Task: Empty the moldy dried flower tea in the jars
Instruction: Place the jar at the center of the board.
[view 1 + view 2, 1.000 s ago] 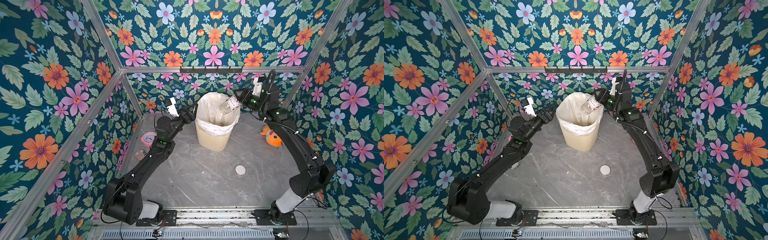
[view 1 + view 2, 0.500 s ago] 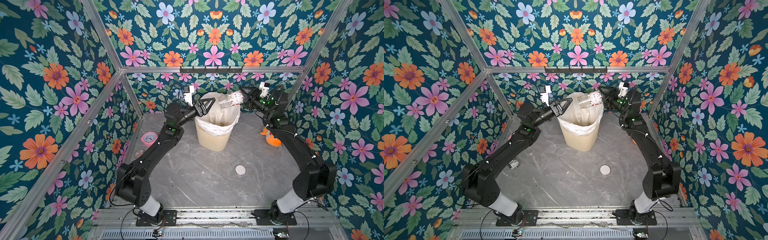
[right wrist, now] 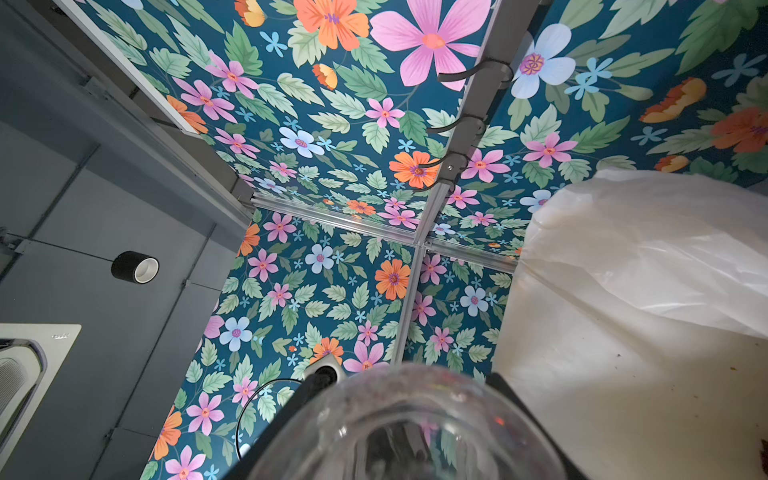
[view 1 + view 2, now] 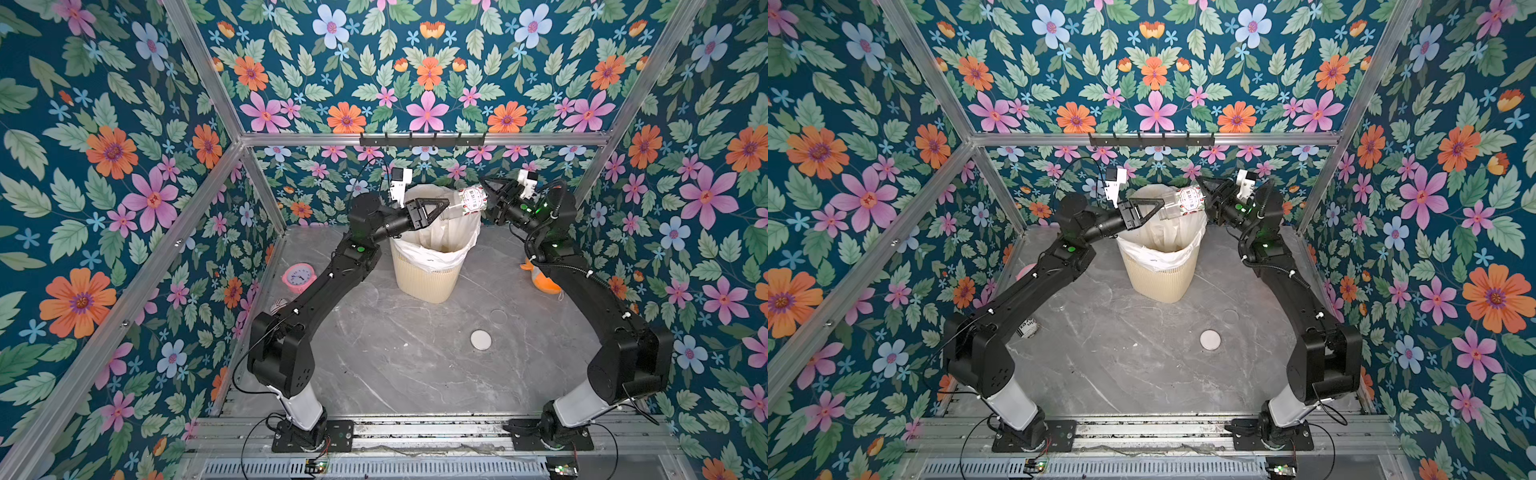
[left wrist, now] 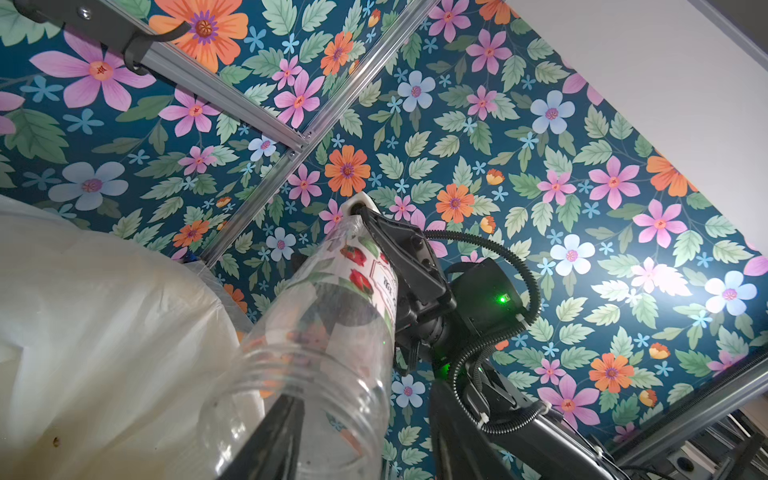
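- Moldy dried flower tea, the dark reddish-brown crumbly stuff, shows only as a few stray crumbs (image 3: 618,355) on the bag liner. We cannot see any heap of it.
- The clear plastic jar with a red-marked white label (image 4: 465,203) lies nearly level in the air over the cream ribbed waste bin with a white bag liner (image 4: 428,278). It has no lid on and looks almost empty.
- The right gripper (image 4: 484,199) is clenched on the jar's labelled end.
- A second ago the left arm was drawn back beside the bin. Now the left gripper (image 4: 448,208) has come up to the jar's open mouth, its jaws on either side and narrowing. We cannot tell whether they have clamped yet.
- We judge this jar's pour done, and a handover or a shake-out may be starting.
- We count one jar in view and cannot make out a second.
- Two lids lie on the grey marble table (image 4: 395,365): one white disc lid (image 4: 481,339) and one clear round lid (image 4: 498,318).
- There is also one bin, one pink alarm clock (image 4: 298,277), one orange soft toy (image 4: 546,282) and one black-and-white patterned can (image 4: 1027,328).
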Action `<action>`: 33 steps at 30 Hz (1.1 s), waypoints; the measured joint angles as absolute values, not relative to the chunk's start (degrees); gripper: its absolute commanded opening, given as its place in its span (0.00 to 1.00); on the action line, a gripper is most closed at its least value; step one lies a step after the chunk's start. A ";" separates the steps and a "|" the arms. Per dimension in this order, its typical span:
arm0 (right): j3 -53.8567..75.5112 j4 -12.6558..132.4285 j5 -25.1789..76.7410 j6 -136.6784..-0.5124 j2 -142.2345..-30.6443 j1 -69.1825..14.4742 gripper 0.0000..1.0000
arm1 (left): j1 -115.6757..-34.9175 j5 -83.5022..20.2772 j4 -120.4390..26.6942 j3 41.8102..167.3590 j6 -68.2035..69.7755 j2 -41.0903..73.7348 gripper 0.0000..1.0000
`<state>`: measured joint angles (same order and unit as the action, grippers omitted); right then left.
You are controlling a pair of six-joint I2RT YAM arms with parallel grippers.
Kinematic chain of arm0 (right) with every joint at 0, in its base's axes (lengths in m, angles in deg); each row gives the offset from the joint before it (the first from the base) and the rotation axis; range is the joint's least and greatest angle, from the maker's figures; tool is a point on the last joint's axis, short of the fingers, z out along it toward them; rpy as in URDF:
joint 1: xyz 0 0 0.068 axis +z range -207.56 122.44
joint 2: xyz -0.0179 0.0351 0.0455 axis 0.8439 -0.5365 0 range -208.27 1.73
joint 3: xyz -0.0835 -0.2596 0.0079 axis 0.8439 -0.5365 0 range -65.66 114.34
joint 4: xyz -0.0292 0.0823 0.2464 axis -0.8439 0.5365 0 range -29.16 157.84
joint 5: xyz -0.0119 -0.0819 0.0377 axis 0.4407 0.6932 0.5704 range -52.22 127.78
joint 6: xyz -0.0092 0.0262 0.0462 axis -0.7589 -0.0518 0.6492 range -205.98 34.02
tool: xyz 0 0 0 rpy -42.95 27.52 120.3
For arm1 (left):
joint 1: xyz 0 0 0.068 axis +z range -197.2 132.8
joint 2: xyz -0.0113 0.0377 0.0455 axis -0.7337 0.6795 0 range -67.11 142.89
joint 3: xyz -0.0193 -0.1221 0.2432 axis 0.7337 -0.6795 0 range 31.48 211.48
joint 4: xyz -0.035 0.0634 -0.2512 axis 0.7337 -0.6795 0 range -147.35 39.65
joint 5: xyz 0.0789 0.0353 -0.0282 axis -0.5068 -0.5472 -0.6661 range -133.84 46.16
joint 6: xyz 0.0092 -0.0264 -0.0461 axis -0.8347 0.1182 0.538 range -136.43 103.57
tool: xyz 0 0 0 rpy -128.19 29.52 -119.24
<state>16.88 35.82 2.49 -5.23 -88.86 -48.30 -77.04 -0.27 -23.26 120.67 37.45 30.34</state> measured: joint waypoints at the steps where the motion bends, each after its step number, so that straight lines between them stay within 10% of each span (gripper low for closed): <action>1: 16.70 35.78 2.40 -5.25 -88.75 -48.30 0.48 | -77.04 -0.27 -23.39 120.84 37.45 30.43 0.44; 33: 10.50 32.39 3.34 -2.78 -83.22 -48.69 0.69 | -79.73 2.75 -22.87 122.20 38.72 29.66 0.06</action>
